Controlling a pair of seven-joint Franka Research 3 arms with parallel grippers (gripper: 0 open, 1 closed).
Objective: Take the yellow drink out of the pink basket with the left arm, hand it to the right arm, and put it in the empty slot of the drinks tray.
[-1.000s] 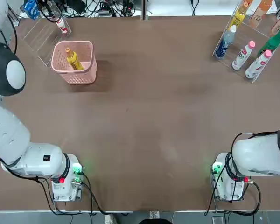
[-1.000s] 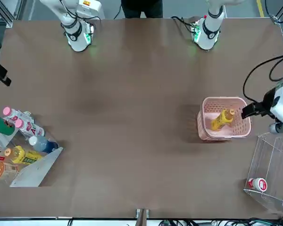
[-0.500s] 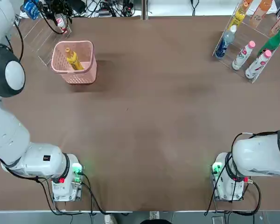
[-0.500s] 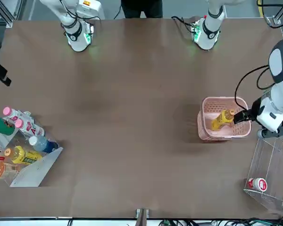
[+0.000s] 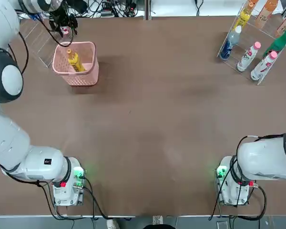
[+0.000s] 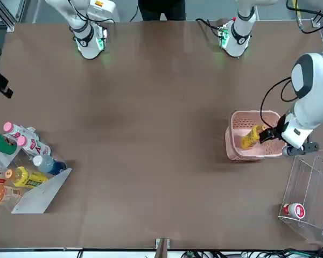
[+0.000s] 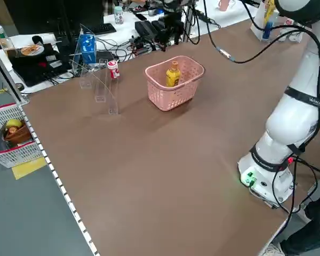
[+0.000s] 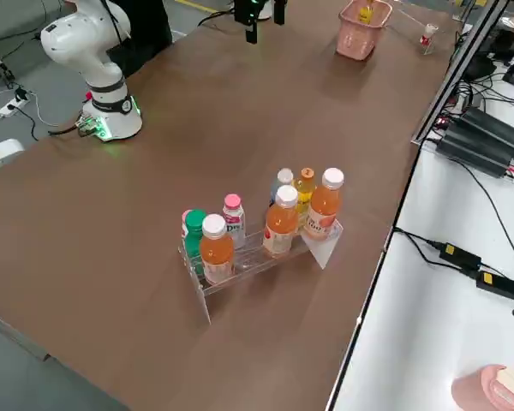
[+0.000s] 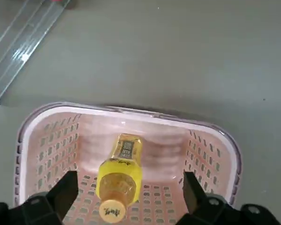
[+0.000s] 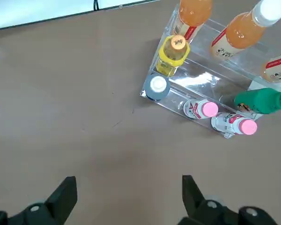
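Right now, 1 black 2-finger left gripper (image 9: 133, 194) hovers above the square pale-pink mesh plastic basket (image 9: 131, 115), its 2 fingers spread wide. Between and below those fingertips lies the slim yellow plastic bottle with an orange cap (image 9: 119, 176), upright inside the basket, not gripped. Well apart from that gripper, the black 2-finger right gripper (image 10: 129, 192) hangs over bare tabletop, fingers also spread, near the clear plastic drinks tray (image 10: 201, 77) of upright bottles.

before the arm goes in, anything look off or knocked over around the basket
No, the yellow bottle: it stands straight inside the basket. I see no spill or damage.
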